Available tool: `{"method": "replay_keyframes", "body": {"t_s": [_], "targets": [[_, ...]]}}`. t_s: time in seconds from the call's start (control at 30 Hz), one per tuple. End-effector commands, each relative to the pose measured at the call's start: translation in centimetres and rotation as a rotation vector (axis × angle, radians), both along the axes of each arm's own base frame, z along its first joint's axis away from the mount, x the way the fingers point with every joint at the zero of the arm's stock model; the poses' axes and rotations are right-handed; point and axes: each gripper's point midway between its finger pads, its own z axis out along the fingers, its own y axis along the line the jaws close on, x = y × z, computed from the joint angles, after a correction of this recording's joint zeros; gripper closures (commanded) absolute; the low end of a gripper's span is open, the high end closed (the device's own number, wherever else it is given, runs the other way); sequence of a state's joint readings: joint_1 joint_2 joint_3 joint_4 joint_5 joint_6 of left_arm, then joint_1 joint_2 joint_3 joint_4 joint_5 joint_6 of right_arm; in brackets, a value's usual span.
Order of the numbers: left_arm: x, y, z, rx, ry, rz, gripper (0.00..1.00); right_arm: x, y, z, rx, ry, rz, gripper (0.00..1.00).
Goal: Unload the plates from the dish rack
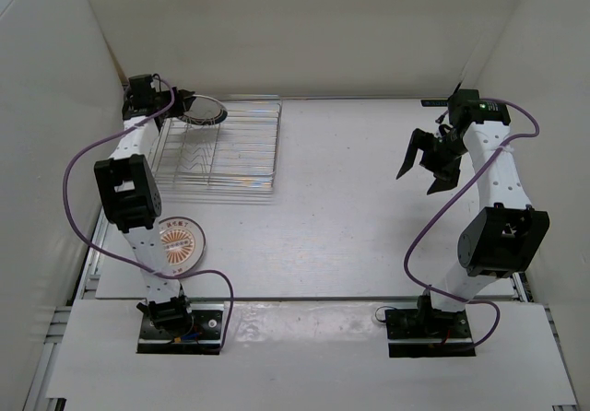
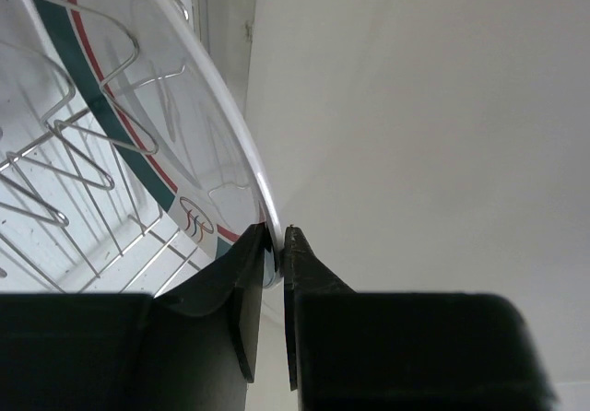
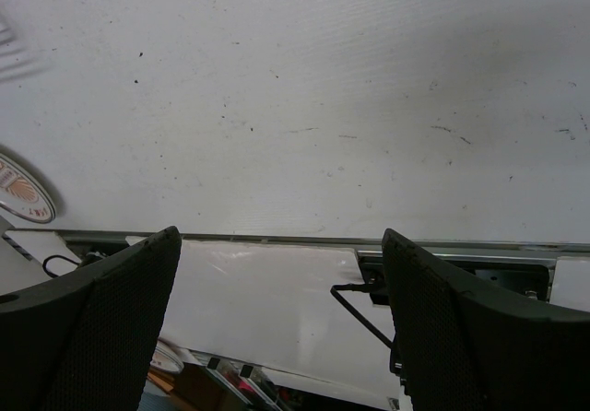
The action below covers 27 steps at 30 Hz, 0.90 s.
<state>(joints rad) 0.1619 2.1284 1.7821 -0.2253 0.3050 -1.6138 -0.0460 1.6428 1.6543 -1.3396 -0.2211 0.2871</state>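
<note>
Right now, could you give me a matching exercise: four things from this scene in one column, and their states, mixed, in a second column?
1 teal-rimmed plate
2 orange sunburst plate
3 right gripper
4 dish rack

A lies flat on the table
B open, holding nothing
C rim pinched by the left gripper
D silvery wire, far left

Pairs: 1-C; 2-A; 3-B; 4-D

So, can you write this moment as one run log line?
left end effector: shut on rim of ringed plate, in rack | right end effector: open, empty | sunburst plate: on table
</note>
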Motion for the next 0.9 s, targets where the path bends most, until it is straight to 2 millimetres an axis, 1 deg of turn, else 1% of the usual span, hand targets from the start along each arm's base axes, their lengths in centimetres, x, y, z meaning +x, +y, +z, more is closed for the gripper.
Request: {"method": "replay_keyframes", "body": {"t_s": [0.0, 0.03, 0.07, 0.13, 0.2, 0.3, 0.37, 0.43, 0.47, 0.53, 0.57, 0.63, 0.67, 0.7, 0.8, 0.83, 0.87], "targets": [[-1.4, -1.4, 7.4, -0.046, -0.142, -0.033, 0.85, -5.5, 0.4, 0.9, 0.030, 0.213, 0.004, 0.09], [-1.5, -1.7, 7.7, -0.047, -0.146, -0.037, 0.85, -5.5, 0.4, 0.9, 0.030, 0.217, 0.001, 0.09], [-1.6, -1.5, 7.4, -0.049, -0.137, -0.035, 0.86, -5.5, 0.4, 0.8, 0.028, 0.218, 0.003, 0.09], [-1.9, -1.5, 8.3, -0.044, -0.152, -0.033, 0.86, -5.5, 0.4, 0.8, 0.028, 0.217, 0.004, 0.09], [-2.1, -1.5, 8.5, -0.047, -0.153, -0.031, 0.88, -5.5, 0.4, 0.9, 0.031, 0.218, 0.003, 0.09], [-2.2, -1.2, 9.5, -0.056, -0.167, -0.020, 0.89, -5.5, 0.5, 0.9, 0.033, 0.215, 0.002, 0.09], [-2.5, -1.2, 10.2, -0.067, -0.177, -0.015, 0.91, -5.5, 0.4, 0.8, 0.035, 0.219, 0.002, 0.09], [-2.7, -0.9, 10.0, -0.078, -0.172, 0.001, 0.92, -5.5, 0.5, 0.9, 0.034, 0.216, 0.005, 0.09], [-3.0, -0.9, 10.9, -0.084, -0.188, 0.006, 0.92, -5.6, 0.5, 0.8, 0.036, 0.219, 0.002, 0.09], [-3.3, -0.9, 11.1, -0.092, -0.187, 0.011, 0.94, -5.6, 0.5, 0.8, 0.036, 0.215, 0.005, 0.09], [-3.6, -0.9, 11.7, -0.097, -0.198, 0.014, 0.94, -5.6, 0.5, 0.9, 0.034, 0.213, 0.003, 0.09], [-4.0, -1.1, 12.2, -0.098, -0.205, 0.010, 0.94, -5.7, 0.5, 0.9, 0.037, 0.215, 0.005, 0.09], [-4.1, -1.0, 12.8, -0.102, -0.217, 0.015, 0.94, -5.7, 0.6, 0.9, 0.037, 0.214, 0.006, 0.09], [-4.2, -1.1, 12.8, -0.111, -0.216, 0.016, 0.94, -5.6, 0.6, 0.9, 0.039, 0.215, 0.005, 0.09], [-4.7, -1.2, 13.9, -0.132, -0.236, 0.022, 0.95, -5.6, 0.6, 0.9, 0.041, 0.218, 0.005, 0.09], [-4.8, -1.2, 13.9, -0.136, -0.237, 0.020, 0.96, -5.6, 0.6, 0.8, 0.039, 0.223, 0.006, 0.09], [-5.2, -1.5, 14.6, -0.139, -0.244, 0.015, 0.96, -5.6, 0.7, 0.9, 0.044, 0.220, 0.005, 0.09]]}}
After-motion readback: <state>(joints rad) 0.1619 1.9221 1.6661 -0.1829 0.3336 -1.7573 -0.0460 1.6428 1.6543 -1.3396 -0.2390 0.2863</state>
